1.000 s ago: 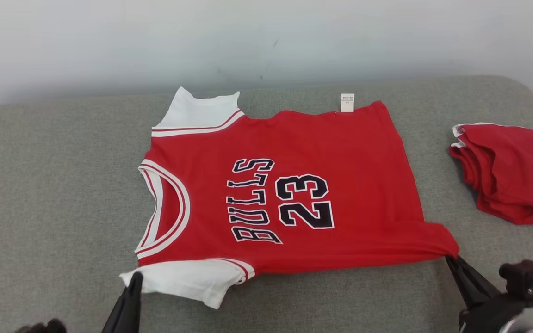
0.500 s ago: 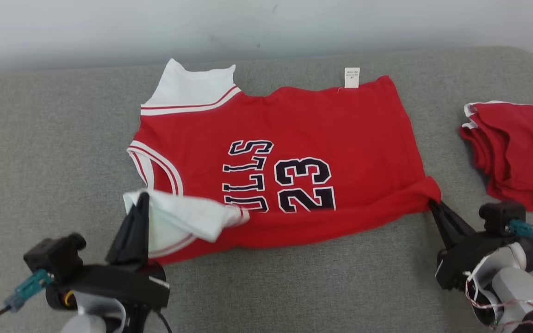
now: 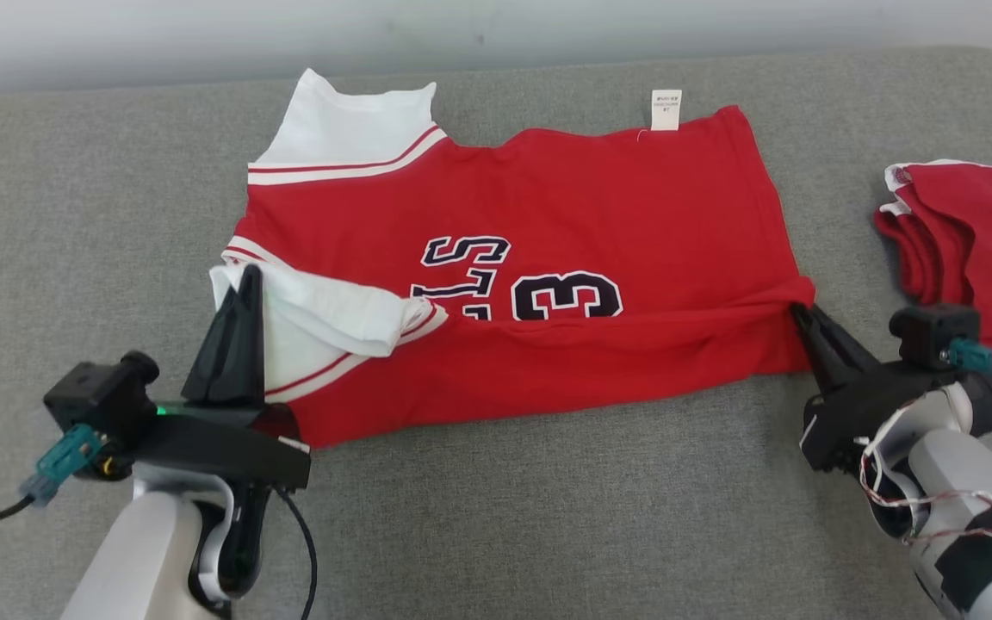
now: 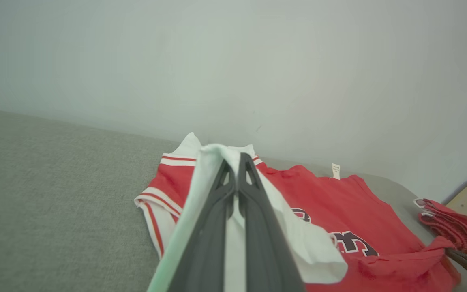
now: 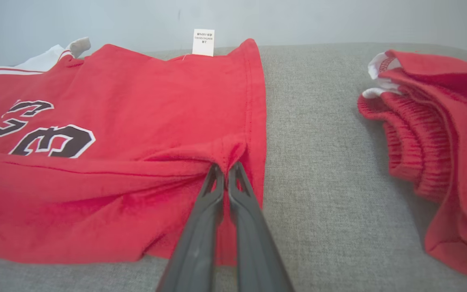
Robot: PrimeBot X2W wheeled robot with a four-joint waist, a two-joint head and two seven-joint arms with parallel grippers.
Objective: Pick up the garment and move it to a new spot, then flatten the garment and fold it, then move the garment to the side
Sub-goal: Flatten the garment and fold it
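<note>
On my left, the left gripper (image 3: 248, 280) is clamped on the near white sleeve (image 3: 324, 314) of the jersey (image 3: 548, 198); in the left wrist view the two fingers press together with white cloth wrapped around them. A second ago that sleeve lay flat at the near edge. Now it is lifted and carried over the neck opening, onto the red front.

Across the middle, the near long edge has followed. The full team name and number were readable before; now a red flap covers their near half. The camera has dipped too, so part of the shift in the picture is mine, not the cloth's. The jersey lies on the grey upholstered surface (image 3: 74, 189), its label (image 3: 666, 109) at the far edge.

On my right, the right gripper (image 3: 799, 312) is pinched shut on the near hem corner (image 5: 233, 150), which has also come up and inward.

I judge flattening done and the lengthwise fold nearly made. Both corners need laying down near the jersey's middle together, or the flap will skew. The folded red garment (image 3: 970, 232) sits apart, further right.
</note>
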